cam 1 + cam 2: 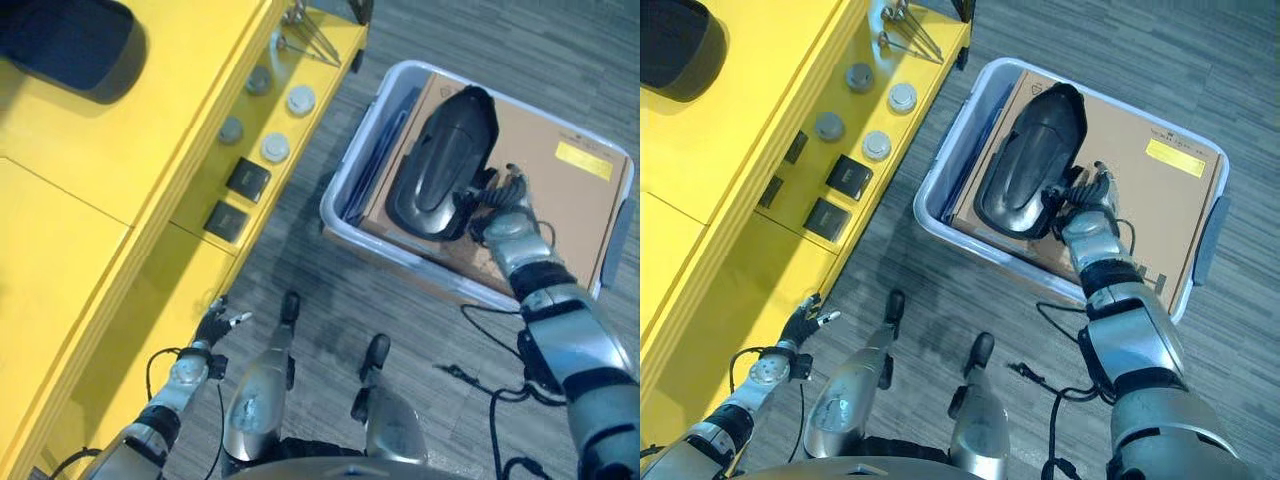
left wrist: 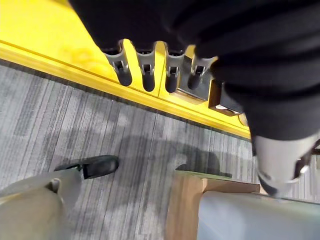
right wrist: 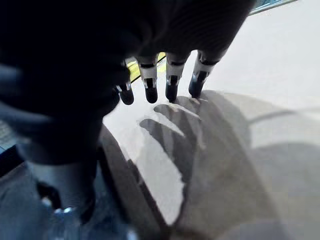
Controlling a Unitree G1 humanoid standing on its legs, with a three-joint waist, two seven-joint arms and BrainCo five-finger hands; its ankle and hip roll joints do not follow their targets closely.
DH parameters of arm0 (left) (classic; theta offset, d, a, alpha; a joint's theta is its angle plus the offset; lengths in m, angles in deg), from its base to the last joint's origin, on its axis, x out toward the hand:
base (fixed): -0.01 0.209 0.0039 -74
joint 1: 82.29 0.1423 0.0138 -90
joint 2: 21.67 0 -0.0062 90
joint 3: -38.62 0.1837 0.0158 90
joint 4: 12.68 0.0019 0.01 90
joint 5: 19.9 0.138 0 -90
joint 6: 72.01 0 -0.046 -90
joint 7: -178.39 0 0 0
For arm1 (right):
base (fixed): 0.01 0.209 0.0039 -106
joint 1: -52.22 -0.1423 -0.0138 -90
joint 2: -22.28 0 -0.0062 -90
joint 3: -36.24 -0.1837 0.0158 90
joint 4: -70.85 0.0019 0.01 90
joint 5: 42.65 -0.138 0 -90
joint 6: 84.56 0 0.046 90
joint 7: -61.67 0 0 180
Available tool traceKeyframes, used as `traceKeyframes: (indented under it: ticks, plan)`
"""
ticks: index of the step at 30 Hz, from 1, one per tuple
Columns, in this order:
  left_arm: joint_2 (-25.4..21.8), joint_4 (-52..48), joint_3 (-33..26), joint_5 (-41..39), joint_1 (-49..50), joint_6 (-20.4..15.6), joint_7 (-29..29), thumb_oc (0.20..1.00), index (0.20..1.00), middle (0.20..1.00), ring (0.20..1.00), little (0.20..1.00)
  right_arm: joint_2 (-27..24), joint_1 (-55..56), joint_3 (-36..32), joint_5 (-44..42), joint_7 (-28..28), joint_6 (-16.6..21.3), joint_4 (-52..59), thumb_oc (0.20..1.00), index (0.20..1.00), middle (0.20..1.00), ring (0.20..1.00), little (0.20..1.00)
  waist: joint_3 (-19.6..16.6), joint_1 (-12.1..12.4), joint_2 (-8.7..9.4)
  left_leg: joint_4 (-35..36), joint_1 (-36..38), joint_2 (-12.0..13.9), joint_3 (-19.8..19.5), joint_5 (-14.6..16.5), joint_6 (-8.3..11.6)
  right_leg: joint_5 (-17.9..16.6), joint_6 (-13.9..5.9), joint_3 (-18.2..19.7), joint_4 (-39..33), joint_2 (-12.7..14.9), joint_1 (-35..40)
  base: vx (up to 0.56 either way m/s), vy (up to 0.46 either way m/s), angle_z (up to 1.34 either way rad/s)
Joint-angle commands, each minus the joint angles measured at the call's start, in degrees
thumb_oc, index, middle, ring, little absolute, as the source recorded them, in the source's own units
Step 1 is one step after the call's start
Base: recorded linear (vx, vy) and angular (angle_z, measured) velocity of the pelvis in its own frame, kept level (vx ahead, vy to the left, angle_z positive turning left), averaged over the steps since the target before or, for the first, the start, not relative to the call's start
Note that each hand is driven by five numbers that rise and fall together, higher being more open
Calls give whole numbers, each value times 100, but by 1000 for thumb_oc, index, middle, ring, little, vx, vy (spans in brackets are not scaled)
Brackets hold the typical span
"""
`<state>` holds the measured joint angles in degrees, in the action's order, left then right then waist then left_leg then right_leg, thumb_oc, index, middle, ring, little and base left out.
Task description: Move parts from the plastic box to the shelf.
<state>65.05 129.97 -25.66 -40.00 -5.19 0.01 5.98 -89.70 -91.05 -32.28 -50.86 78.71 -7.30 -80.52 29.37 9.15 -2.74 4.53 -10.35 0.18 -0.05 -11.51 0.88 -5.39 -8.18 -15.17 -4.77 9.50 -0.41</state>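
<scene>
A translucent plastic box (image 1: 343, 190) stands on a cardboard box at the right, holding a closed cardboard box (image 1: 560, 200). A long black curved part (image 1: 440, 165) lies on the cardboard. My right hand (image 1: 508, 222) is inside the box at the part's near end, touching or just beside it. In the right wrist view its fingers (image 3: 171, 82) are straight above the cardboard (image 3: 260, 75), holding nothing. The yellow shelf (image 1: 80, 200) runs along the left. My left hand (image 1: 212, 325) hangs low beside the shelf's edge, its fingers (image 2: 147, 70) relaxed and empty.
On the shelf lie several round grey discs (image 1: 275, 147), four black square parts (image 1: 248, 178), thin metal rods (image 1: 305, 40) and a large black part (image 1: 70, 40) at the far left. Blue sheets (image 1: 385, 130) stand along the box's left wall. Grey floor (image 1: 300, 250) separates shelf and box.
</scene>
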Motion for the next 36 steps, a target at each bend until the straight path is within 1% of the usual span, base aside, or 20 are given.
traceKeyframes:
  ticks: [1,5,8,10,11,13,14,15,16,17,18,20,22,23,26,27,28,30,32,36]
  plan:
    - [-60,130,111,48,-70,52,-99,1000,1000,1000,1000,1000,159,691,734,292,-1293,-1048,-871,200,200,200,200,200,-239,85,-44,-294,126,40,-14,1172,40,505,238,-34,275,96,-440,22,-57,13]
    - [-167,-21,74,182,43,-23,-157,1000,1000,1000,1000,1000,11,793,697,506,-1384,-1410,-1280,200,200,200,200,200,-412,190,-38,-191,273,70,-61,1141,60,475,217,-200,200,108,-296,11,-71,14]
    - [-235,-159,57,275,102,-82,-142,1000,1000,1000,1000,1000,-110,948,542,411,-1537,-1468,-1430,200,200,200,200,200,-518,205,-14,-121,388,92,-70,1127,79,462,205,-255,161,97,-198,17,-53,11]
    - [-333,-355,15,310,172,-40,-116,1000,1000,1000,1000,1000,-210,1173,364,392,-1563,-1389,-1445,200,200,200,200,200,-629,209,26,-62,505,115,-67,1125,98,447,187,-295,105,89,-85,48,-78,12]
    - [-425,-508,-38,395,234,9,-68,1000,1000,1000,1000,1000,-290,1392,203,176,-1380,-1146,-1428,200,200,200,200,200,-750,200,76,-26,602,145,-41,1124,120,435,170,-326,75,78,5,57,-89,13]
    - [-481,-570,-73,419,279,-50,-69,1000,1000,1000,1000,1000,-339,1505,103,108,-1190,-962,-1384,200,200,200,200,200,-833,188,116,-5,667,164,-21,1124,132,432,166,-328,51,66,68,44,-66,7]
    - [-525,-631,-109,468,318,-61,-82,1000,1000,1000,1000,1000,-388,1645,-9,11,-1062,-773,-1341,200,200,200,200,200,-928,172,151,20,739,188,4,1125,148,433,158,-336,36,55,130,77,-80,0]
    - [-604,-793,-134,453,376,-103,-109,1000,1000,1000,1000,1000,-447,1833,-199,-99,-777,-460,-1196,200,200,200,200,200,-1064,136,204,47,841,215,38,1135,167,436,150,-324,11,36,220,94,-76,-4]
    - [-632,-866,-156,436,386,-103,-120,1000,1000,1000,1000,1000,-469,1908,-282,-66,-694,-346,-1131,200,200,200,200,200,-1121,115,226,47,869,226,54,1143,174,436,146,-313,2,29,246,92,-87,-4]
    - [-705,-1098,-200,377,416,-96,-176,1000,1000,1000,1000,1000,-544,2082,-450,-43,-416,87,-952,200,200,200,200,200,-1260,69,282,47,954,255,93,1165,195,436,139,-287,-23,9,325,57,-73,-5]
    - [-768,-1268,-204,302,441,-160,-236,1000,1000,1000,1000,1000,-589,2180,-530,44,-173,433,-800,200,200,200,200,200,-1340,38,314,47,1006,277,125,1178,206,451,142,-268,-23,-4,371,50,-77,-5]
    - [-854,-1591,-223,143,465,-61,-298,1000,1000,1000,1000,1000,-668,2313,-632,295,46,647,-475,200,200,200,200,200,-1456,-19,350,47,1079,309,180,1196,222,457,138,-226,-23,-24,421,18,-46,-11]
    - [-986,-2206,-256,-68,455,-39,-406,1000,1000,1000,1000,1000,-820,2548,-677,790,569,1082,236,200,200,200,200,200,-1616,-129,396,47,1206,352,276,1237,252,478,131,-146,-23,-61,516,-2,-49,-22]
    - [-1030,-2592,-292,-94,418,178,-395,1000,1000,1000,1000,1000,-918,2691,-676,968,725,978,820,200,200,200,200,200,-1720,-203,423,47,1230,374,322,1230,260,470,133,-123,-23,-70,533,5,-34,-24]
    - [-1040,-2947,-303,-150,334,288,-431,1000,1000,1000,1000,1000,-1036,2838,-685,1308,987,984,1466,200,200,200,200,200,-1826,-304,455,47,1290,395,380,1242,270,477,140,-72,-23,-94,581,2,-27,-17]
    - [-1026,-3235,-312,-323,194,478,-458,1000,1000,1000,1000,1000,-1174,2887,-719,1727,1157,966,2052,200,200,200,200,200,-1909,-409,472,47,1364,413,441,1265,267,501,153,-9,-23,-122,640,-1,-20,-21]
    - [-1011,-3359,-321,-410,134,591,-488,1000,1000,1000,1000,1000,-1217,2901,-741,1835,1205,926,2286,200,200,200,200,200,-1935,-442,476,47,1389,420,463,1273,265,512,156,13,-23,-130,663,-7,-26,-27]
    - [-893,-3902,-207,-523,-171,900,-537,1000,1000,1000,1000,1000,-1347,2879,-803,2511,1690,906,3359,200,200,200,200,200,-2050,-605,494,47,1500,444,553,1324,252,564,163,122,-23,-173,755,-16,-32,-34]
    - [-831,-4064,-141,-633,-300,1035,-576,1000,1000,1000,1000,1000,-1408,2829,-831,2763,1785,1000,3649,200,200,200,200,200,-2091,-664,501,47,1531,455,587,1345,251,581,160,152,-23,-187,781,-21,-20,-17]
    - [-488,-4239,144,-1134,-708,1485,-523,1000,1000,1000,1000,1000,-1512,2513,-688,3060,2029,1247,4212,200,200,200,200,200,-2192,-778,518,47,1603,487,646,1373,249,632,159,178,-23,-214,848,-20,-11,-9]
